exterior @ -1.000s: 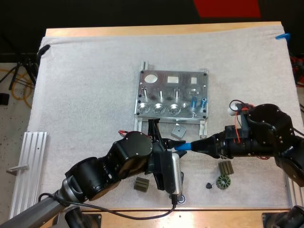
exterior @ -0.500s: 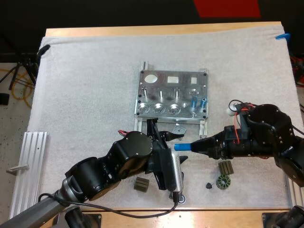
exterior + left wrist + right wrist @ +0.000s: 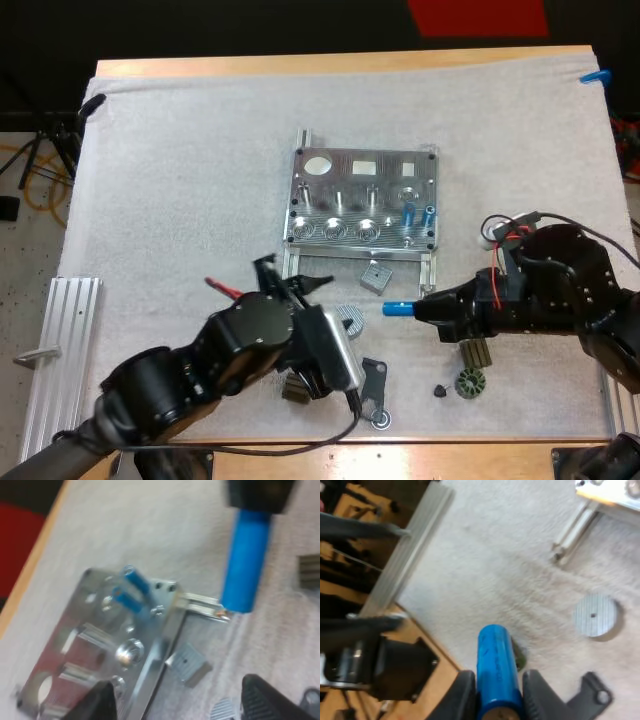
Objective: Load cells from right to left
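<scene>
Cell (image 3: 397,309) clamped by its tail in right tool (image 3: 425,308) — free end leads, likely for socketing into fixture (image 3: 362,200); left tool (image 3: 293,276) apart — empty.

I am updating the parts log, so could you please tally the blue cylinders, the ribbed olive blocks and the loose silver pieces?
Blue cylinders: 3, two in the fixture, one in the right gripper
Ribbed olive blocks: 2
Loose silver pieces: 3, one square, one round, one small ring
Total: 8
</scene>
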